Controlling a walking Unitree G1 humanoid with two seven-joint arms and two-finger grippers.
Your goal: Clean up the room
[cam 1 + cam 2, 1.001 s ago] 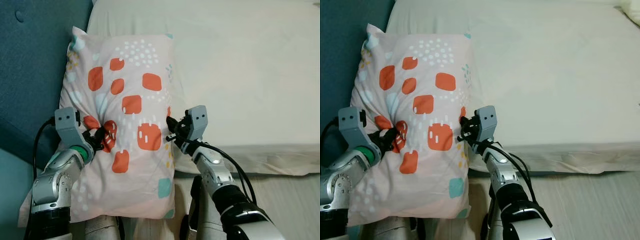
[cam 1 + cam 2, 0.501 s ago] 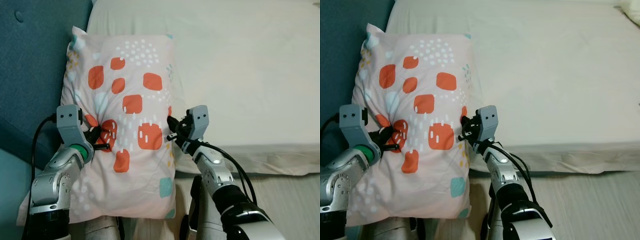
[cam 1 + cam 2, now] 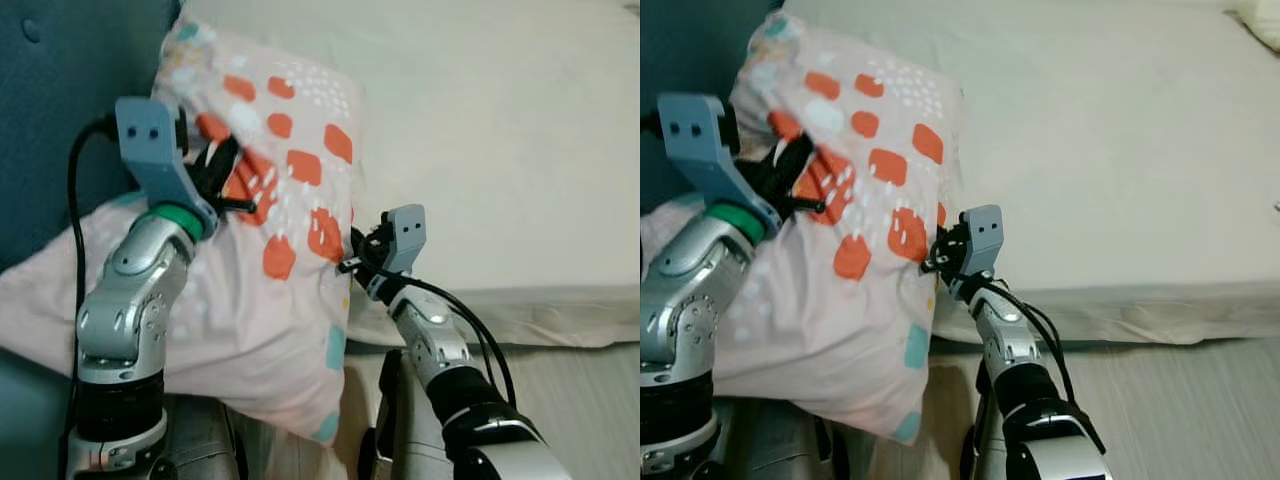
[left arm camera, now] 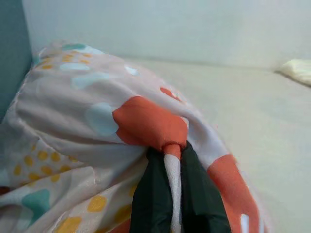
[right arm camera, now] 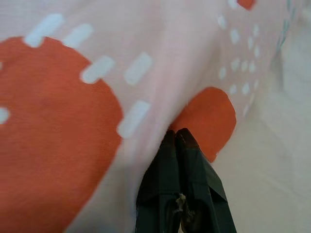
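A pale pink pillow [image 3: 290,190] with orange patches and white dots is lifted and tilted over the near left corner of the bed [image 3: 500,130]. My left gripper [image 3: 222,178] is raised high, shut on a pinch of the pillow's cover. In the left wrist view the black fingers [image 4: 155,194] clamp a fold of the pillow [image 4: 146,121]. My right gripper [image 3: 352,257] is lower, at the pillow's right edge, shut against the fabric. The right wrist view has its fingers [image 5: 180,174] closed against the pillow cover [image 5: 73,121].
A teal upholstered headboard [image 3: 70,100] rises on the left. The cream mattress spreads to the right and back, with a second pale pillow [image 3: 1262,18] at the far right corner. Light wooden floor [image 3: 590,410] lies below the bed's front edge.
My left arm has swung up and pulled the pillow's left side with it, so the pillow is now bunched and tilted. The right gripper stays at the pillow's right edge.
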